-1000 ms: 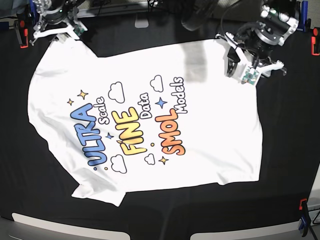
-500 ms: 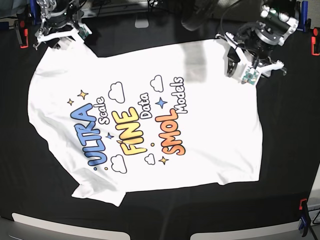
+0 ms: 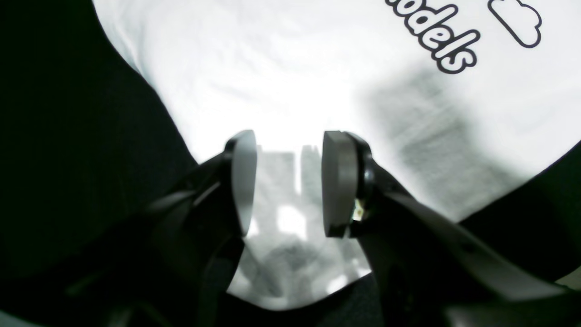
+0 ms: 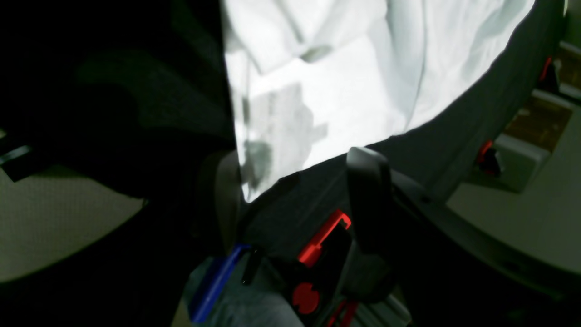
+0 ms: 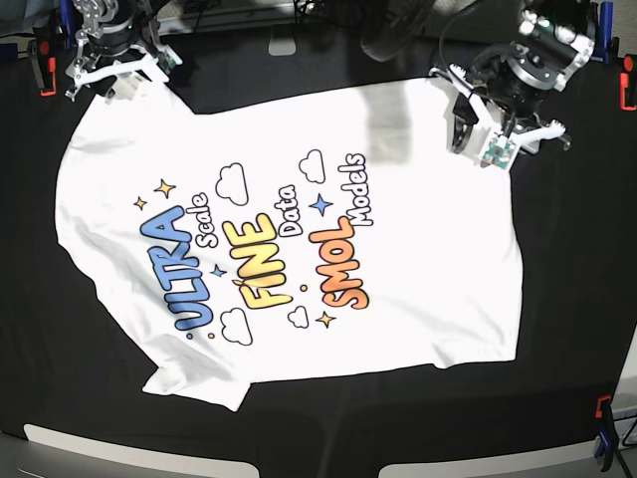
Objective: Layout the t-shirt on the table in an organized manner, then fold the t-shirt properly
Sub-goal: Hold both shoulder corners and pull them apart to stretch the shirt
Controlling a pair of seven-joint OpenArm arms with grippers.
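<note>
Black cloth covers the table (image 5: 567, 299) beneath the t-shirt (image 5: 418, 279); both pincers gape apart.

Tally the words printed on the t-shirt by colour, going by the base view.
Blue (ULTRA): 1
Yellow (FINE): 1
Orange (SMOL): 1
White, black-outlined (Scale, Data, Models): 3
Total: 6, all on the t-shirt

A red clamp (image 5: 627, 92) is seen at the right edge; a blue and red clamp (image 5: 603, 430) is fixed near the lower right corner. A grey object (image 5: 283, 45) is seen at the far edge.
</note>
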